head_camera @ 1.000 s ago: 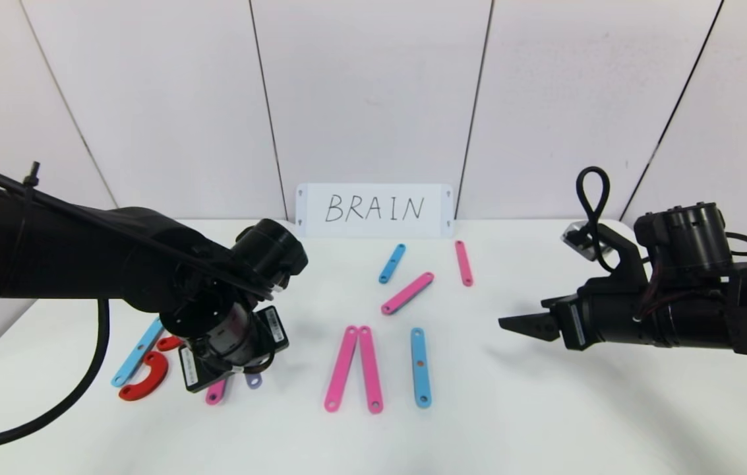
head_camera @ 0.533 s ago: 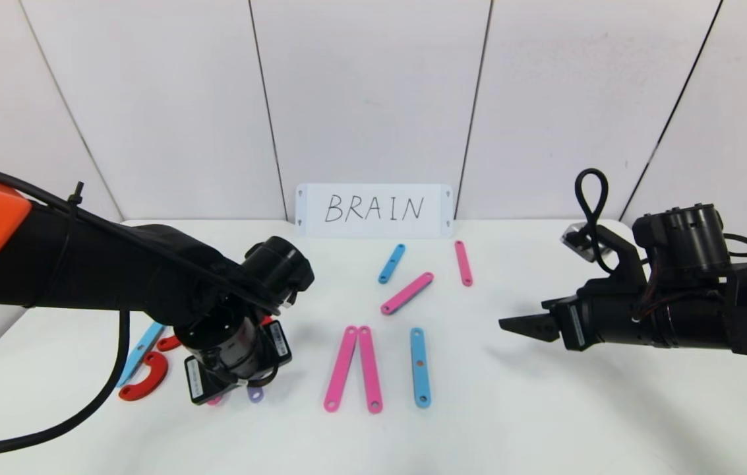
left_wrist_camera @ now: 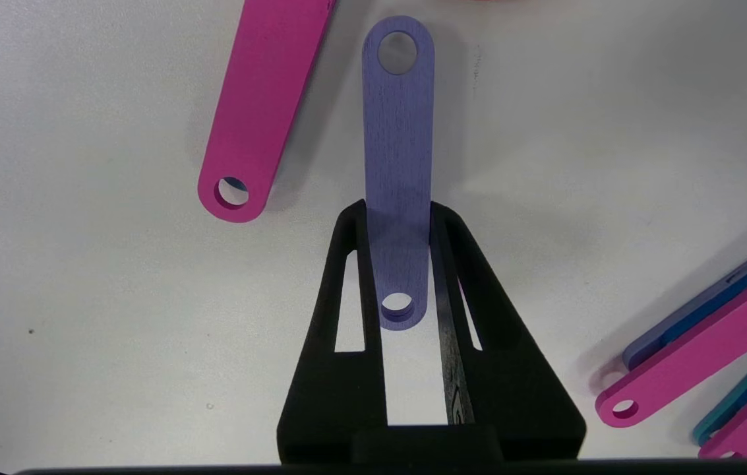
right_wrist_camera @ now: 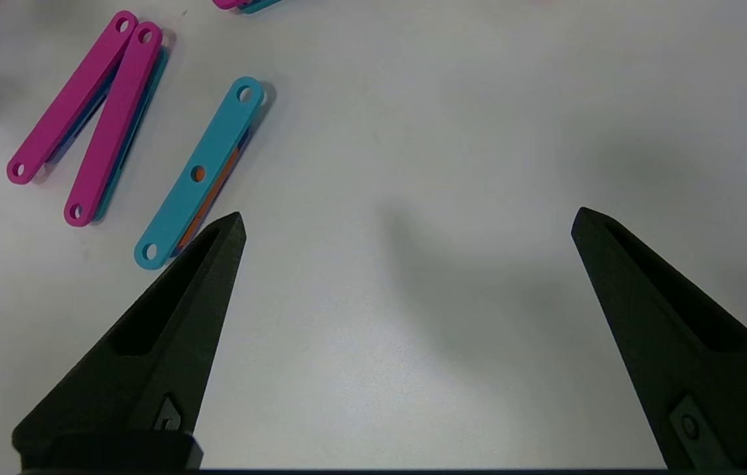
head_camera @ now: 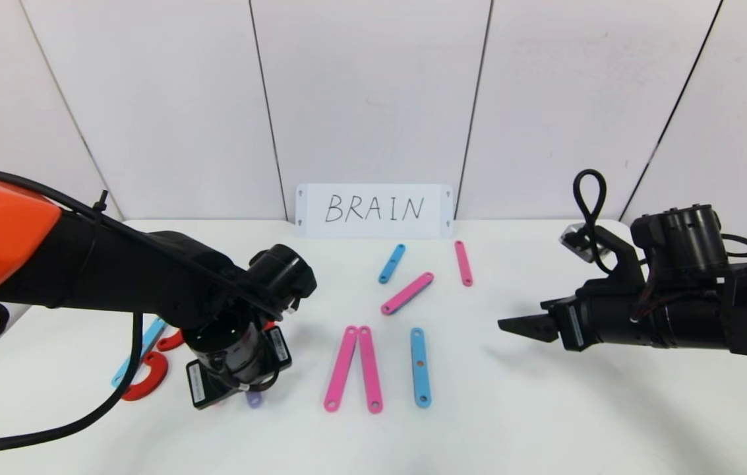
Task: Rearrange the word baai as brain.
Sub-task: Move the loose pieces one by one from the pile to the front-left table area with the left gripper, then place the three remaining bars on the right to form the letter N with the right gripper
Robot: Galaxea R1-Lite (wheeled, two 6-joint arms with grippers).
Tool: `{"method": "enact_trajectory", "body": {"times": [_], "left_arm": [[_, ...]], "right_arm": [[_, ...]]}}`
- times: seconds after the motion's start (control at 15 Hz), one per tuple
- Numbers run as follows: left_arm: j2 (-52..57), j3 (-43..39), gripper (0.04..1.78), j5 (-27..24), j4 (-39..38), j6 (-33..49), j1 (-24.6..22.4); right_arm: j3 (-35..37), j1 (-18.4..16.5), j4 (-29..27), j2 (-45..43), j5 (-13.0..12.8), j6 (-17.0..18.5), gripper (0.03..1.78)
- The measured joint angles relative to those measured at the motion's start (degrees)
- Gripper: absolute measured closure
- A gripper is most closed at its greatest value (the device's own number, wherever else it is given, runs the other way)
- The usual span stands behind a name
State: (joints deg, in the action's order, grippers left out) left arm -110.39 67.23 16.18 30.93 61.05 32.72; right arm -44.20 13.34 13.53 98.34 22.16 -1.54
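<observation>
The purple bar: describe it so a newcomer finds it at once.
Start at the left claw, low over the table's near-left part. The purple bar is gripped between its fingers, beside a pink bar. It is a pale purple piece.

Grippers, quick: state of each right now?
Left gripper: shut on the purple bar, low over the table.
Right gripper: open, empty, hovering above the table.

Both arms are black with round, cylinder-shaped joints. The left arm (head_camera: pixel 122 284) has a bright orange shell at its upper part and thin black cables tied along it. The right arm (head_camera: pixel 670 310) carries a looped black cable on top. The fingers (right_wrist_camera: pixel 169 316) are black, pointed wedges with slots.
</observation>
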Motion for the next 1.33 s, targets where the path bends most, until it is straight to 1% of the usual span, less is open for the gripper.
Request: {"method": "enact_trajectory", "body": {"times": [0.2, 0.33, 0.4, 0.53, 0.73, 0.8, 0.93, 1.0, 1.13, 1.33], "left_arm": [[-0.15, -0.12, 1.54, 0.3, -0.01, 0.05, 0.0], [-0.2, -0.1, 1.46, 0.33, -0.67, 0.0, 0.0], [-0.23, -0.1, 1.39, 0.33, -0.83, 0.02, 0.0], [-0.26, 0.02, 1.14, 0.33, -0.95, -0.13, 0.0], [-0.26, 0.13, 0.61, 0.09, -2.44, -0.39, 0.02], [-0.2, 0.22, 0.46, 0.05, -2.51, -0.63, 0.02], [0.13, 0.82, 0.24, -0.04, -2.65, -1.11, 0.07], [0.44, 1.12, 0.16, -0.11, -2.66, -1.32, 0.07], [1.32, 1.45, 0.08, -0.15, -2.66, -3.06, -0.34], [3.17, 1.56, 0.08, -1.11, -3.43, -8.46, -2.9]], "right_arm": [[0.0, 0.0, 0.0, 0.11, 0.0, 0.0, 0.08], [0.05, 0.0, 0.0, 0.11, 0.0, -0.02, 0.08], [0.09, 0.0, -0.02, 0.11, 0.02, -0.02, 0.08], [0.09, 0.0, 0.0, 0.11, 0.02, -0.02, 0.08], [0.09, 0.0, 0.0, 0.11, 0.02, -0.02, 0.08], [0.09, 0.02, 0.0, 0.13, 0.02, 0.0, 0.08], [0.09, 0.06, -0.02, 0.2, 0.02, 0.0, 0.08], [0.09, 0.06, -0.02, 0.24, 0.02, -0.02, 0.08], [0.09, 0.11, -0.02, 0.26, 0.02, -0.02, 0.08], [0.09, 0.09, -0.02, 0.3, 0.02, -0.02, 0.08]]}}
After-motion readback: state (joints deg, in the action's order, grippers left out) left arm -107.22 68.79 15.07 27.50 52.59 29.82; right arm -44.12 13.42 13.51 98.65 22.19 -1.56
